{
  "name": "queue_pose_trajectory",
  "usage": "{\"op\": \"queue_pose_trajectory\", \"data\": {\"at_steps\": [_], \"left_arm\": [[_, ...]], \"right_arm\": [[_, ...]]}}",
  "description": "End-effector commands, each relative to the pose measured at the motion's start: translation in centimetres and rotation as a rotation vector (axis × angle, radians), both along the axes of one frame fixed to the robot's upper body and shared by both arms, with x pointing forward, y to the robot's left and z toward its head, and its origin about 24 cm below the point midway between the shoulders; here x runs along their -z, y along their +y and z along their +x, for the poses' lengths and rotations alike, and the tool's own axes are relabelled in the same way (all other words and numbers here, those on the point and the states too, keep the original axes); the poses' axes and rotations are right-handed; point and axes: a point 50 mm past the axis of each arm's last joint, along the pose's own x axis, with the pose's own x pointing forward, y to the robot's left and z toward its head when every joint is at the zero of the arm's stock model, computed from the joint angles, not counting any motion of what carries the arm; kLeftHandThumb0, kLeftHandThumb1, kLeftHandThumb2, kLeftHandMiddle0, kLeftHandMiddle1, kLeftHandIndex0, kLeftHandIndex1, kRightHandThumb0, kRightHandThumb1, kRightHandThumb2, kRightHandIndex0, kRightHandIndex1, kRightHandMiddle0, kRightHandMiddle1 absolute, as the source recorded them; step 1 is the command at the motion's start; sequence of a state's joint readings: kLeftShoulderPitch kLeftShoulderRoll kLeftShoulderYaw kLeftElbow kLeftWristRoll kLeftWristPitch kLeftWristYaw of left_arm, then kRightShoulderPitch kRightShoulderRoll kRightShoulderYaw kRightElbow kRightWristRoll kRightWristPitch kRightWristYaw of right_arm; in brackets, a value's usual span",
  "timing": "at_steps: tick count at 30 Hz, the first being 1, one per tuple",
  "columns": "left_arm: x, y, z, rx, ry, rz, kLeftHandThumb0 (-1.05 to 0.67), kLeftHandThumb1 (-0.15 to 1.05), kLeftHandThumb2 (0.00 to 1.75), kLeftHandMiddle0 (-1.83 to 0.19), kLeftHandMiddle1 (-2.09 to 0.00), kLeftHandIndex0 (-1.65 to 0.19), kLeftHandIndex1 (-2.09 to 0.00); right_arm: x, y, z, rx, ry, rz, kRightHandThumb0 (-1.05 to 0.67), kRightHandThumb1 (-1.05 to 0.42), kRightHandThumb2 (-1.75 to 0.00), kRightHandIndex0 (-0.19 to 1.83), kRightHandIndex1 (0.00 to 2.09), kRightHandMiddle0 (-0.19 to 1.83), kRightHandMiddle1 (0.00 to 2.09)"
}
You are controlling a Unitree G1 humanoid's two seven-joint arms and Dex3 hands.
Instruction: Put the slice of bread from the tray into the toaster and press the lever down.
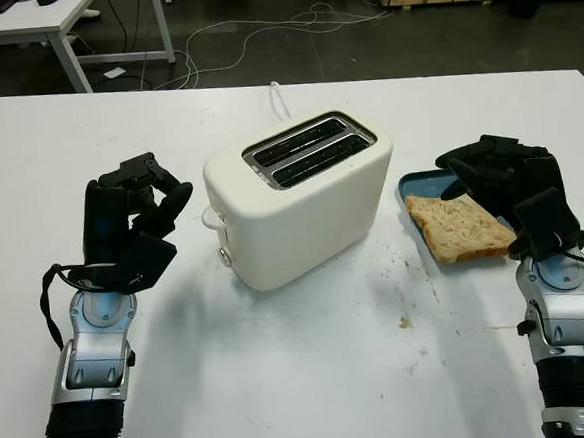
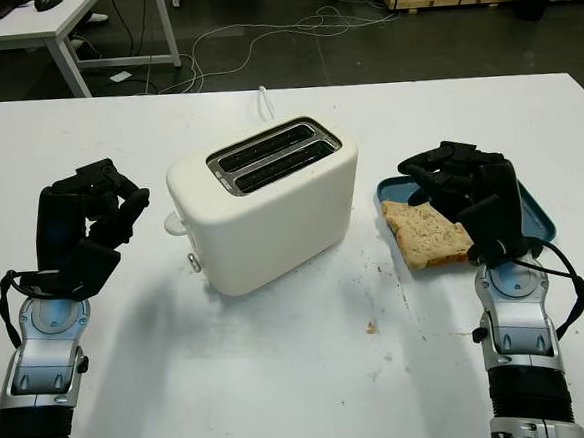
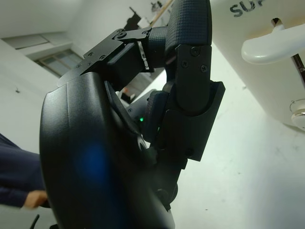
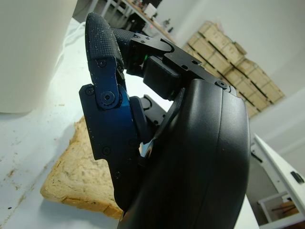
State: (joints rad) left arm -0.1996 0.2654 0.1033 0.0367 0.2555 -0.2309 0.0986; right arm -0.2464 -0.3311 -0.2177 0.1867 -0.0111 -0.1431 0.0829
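Toaster [image 1: 301,198]: you see it cream-white at the table's middle, both slots empty, lever [image 1: 212,219] on its left end.
Bread [image 1: 460,227]: lies on the blue tray [image 1: 420,182], right of the toaster.
Right hand [image 1: 505,189]: fingers curled over the bread, gripping nothing.
Left hand [image 1: 132,220]: fingers curled, empty, left of the lever.

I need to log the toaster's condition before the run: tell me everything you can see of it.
The toaster is a cream-white two-slot model with a smooth, plastic-looking shell and rounded corners. Both dark, metal-rimmed slots on top are empty. Its white lever sits at the end facing the left robot hand, with a small knob below it. It stands upright and angled on the white table, a white cord trailing behind. Nothing touches it.
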Motion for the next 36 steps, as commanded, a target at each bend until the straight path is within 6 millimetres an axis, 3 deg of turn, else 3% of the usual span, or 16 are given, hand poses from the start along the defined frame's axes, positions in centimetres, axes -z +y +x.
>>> {"op": "queue_pose_trajectory", "data": {"at_steps": [1,10,16,19,20,22,23,26,28,31,36], "left_arm": [[-0.5,0.1,0.0,0.005,-0.013,0.011,-0.83,0.92,0.39,-1.31,-1.57,-1.11,-1.45],[-0.5,0.0,0.2,0.018,-0.017,0.017,-0.83,0.92,0.39,-1.32,-1.57,-1.11,-1.45],[-0.4,0.1,0.1,0.009,-0.018,-0.004,-0.84,0.92,0.38,-1.32,-1.55,-1.13,-1.43],[-0.3,0.0,0.1,0.013,-0.021,-0.012,-0.84,0.92,0.39,-1.32,-1.56,-1.13,-1.43],[-0.2,0.0,0.1,0.015,-0.022,-0.014,-0.84,0.92,0.38,-1.32,-1.56,-1.12,-1.43],[-0.2,-0.1,0.2,0.015,-0.018,-0.014,-0.84,0.92,0.38,-1.31,-1.56,-1.13,-1.43],[-0.2,-0.1,0.2,0.014,-0.016,-0.013,-0.84,0.92,0.39,-1.31,-1.57,-1.12,-1.43],[-0.3,-0.1,0.2,0.014,-0.02,-0.014,-0.84,0.92,0.4,-1.31,-1.56,-1.12,-1.44],[-0.3,0.0,0.2,0.014,-0.024,-0.014,-0.84,0.92,0.39,-1.31,-1.56,-1.12,-1.45],[-0.4,0.1,0.2,0.015,-0.031,-0.017,-0.84,0.92,0.39,-1.32,-1.57,-1.12,-1.45],[-0.5,0.3,0.3,0.007,-0.039,-0.012,-0.84,0.92,0.4,-1.33,-1.57,-1.13,-1.46]], "right_arm": [[-0.3,-0.1,0.0,0.002,-0.009,-0.004,-0.63,-0.92,-0.15,1.06,1.13,1.08,0.68],[-0.2,0.0,-0.2,-0.004,0.002,-0.016,-0.63,-0.92,-0.17,1.06,1.12,1.06,0.68],[0.0,0.4,-0.8,-0.033,-0.04,-0.056,-0.59,-0.92,-0.18,0.99,1.19,1.15,0.3],[-1.1,0.2,-2.3,0.029,-0.186,-0.295,-0.57,-0.92,-0.11,0.84,1.24,1.1,0.26],[-1.5,0.0,-3.0,0.069,-0.248,-0.448,-0.57,-0.92,-0.08,0.79,1.26,1.03,0.38],[-1.8,-0.4,-4.1,0.131,-0.321,-0.725,-0.61,-0.92,-0.09,0.46,1.58,0.66,0.84],[-1.8,-0.6,-4.7,0.147,-0.34,-0.846,-0.61,-0.92,-0.08,0.37,1.64,0.57,0.91],[-1.3,-1.4,-5.9,0.143,-0.335,-1.017,-0.6,-0.92,-0.02,0.15,1.67,0.63,0.54],[-0.4,-2.1,-6.3,0.126,-0.288,-1.104,-0.61,-0.92,-0.01,0.07,1.54,0.63,0.3],[1.4,-3.4,-6.4,0.125,-0.158,-1.264,-0.7,-0.91,-0.02,0.01,1.28,0.5,0.13],[3.6,-5.0,-6.1,0.142,-0.001,-1.415,-0.83,-0.85,0.0,0.0,0.85,0.27,0.02]]}}
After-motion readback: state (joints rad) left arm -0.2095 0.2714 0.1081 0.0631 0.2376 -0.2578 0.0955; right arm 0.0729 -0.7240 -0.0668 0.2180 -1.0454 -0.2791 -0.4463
